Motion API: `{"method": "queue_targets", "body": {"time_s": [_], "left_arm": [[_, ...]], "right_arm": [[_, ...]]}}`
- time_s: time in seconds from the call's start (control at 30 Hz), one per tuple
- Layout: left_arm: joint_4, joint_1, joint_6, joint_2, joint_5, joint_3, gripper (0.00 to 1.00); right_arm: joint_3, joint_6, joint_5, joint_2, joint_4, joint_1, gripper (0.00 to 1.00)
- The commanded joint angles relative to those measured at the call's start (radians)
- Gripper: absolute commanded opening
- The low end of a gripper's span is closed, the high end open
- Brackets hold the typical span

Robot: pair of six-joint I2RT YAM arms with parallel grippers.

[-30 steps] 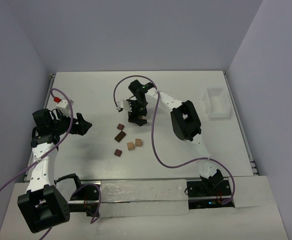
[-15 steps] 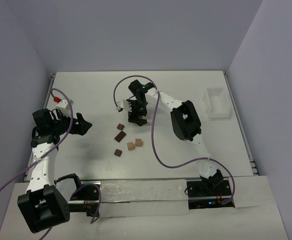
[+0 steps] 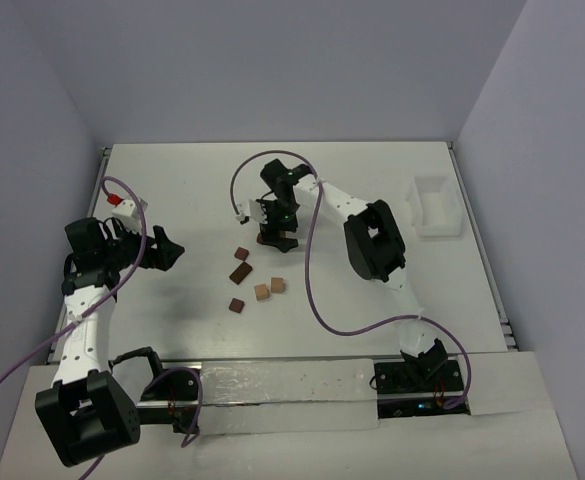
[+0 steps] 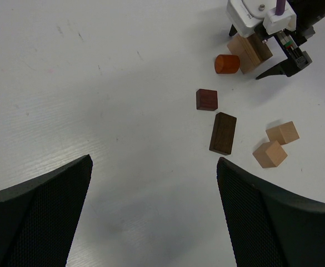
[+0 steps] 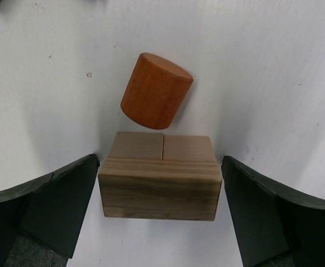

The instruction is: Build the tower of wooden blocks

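Between and beyond the open black jaws lie a dark brown square wood block [image 4: 206, 99], a dark oblong block [image 4: 223, 133] and two tan cubes [image 4: 276, 144] on the white bench [image 4: 95, 83].

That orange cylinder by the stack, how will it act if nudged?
The cylinder lies on its side on the table, so it would probably roll if pushed across its axis. It sits right beside the tan stack, which may block rolling that way. It looks like solid wood: likely stiff and light.
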Motion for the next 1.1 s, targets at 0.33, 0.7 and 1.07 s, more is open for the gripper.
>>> {"method": "queue_targets", "body": {"time_s": [0.33,0.7,1.07], "left_arm": [[0.042,0.007,-0.005,-0.016,0.011,0.01,0.99],[0.043,0.009,-0.005,-0.017,0.018,0.009,0.99],[0.049,0.006,-0.005,-0.056,0.04,0.001,0.96]], "right_arm": [[-0.024,-0.041,0.023,-0.075,-0.062,-0.05,1.0],[-0.125,-0.062,0.025,-0.194,-0.077,-0.103,1.0],[-0.333,0.063,-0.109,-0.557,-0.072,-0.132,1.0]]}}
